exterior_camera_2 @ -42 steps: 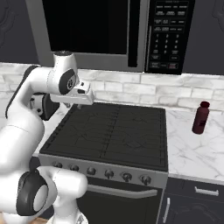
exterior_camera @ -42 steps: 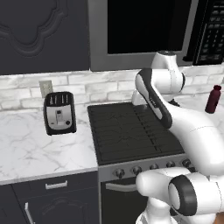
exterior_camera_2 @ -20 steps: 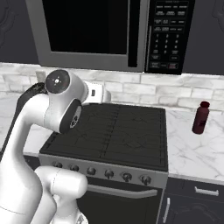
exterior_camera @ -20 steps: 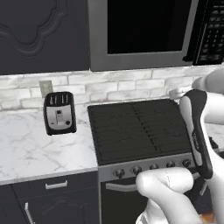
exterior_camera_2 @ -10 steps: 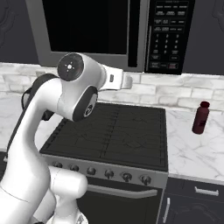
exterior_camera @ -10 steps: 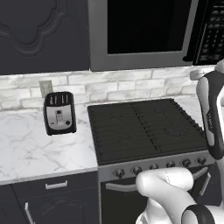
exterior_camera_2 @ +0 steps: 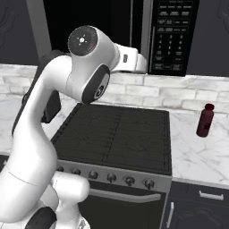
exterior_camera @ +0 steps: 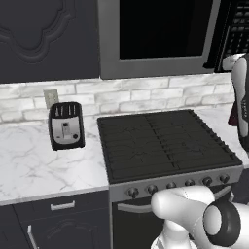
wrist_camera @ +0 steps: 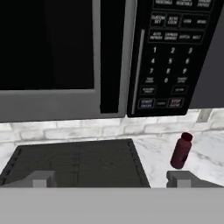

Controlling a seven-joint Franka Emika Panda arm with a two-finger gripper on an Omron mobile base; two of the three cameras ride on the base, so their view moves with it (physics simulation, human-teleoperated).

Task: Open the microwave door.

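Arm swung up and right since earlier — my two-finger gripper (wrist_camera: 111,179) spread wide, empty, facing the wide grey-and-black microwave (wrist_camera: 109,57).
Grey-framed black-glass microwave door (wrist_camera: 61,57) shut above the stove; black vertical bar handle (wrist_camera: 109,57) — rise, centre on it, hook, pull outward.

microwave door (wrist_camera: 65,57): matt grey metal-look frame, glossy black glass
keypad panel (wrist_camera: 173,52): smooth black plastic
stove (exterior_camera: 163,146): matt dark grates
counter (exterior_camera: 34,165): polished white marble
bottle (wrist_camera: 181,151): smooth dark red, slight sheen
toaster (exterior_camera: 66,125): black, brushed silver face
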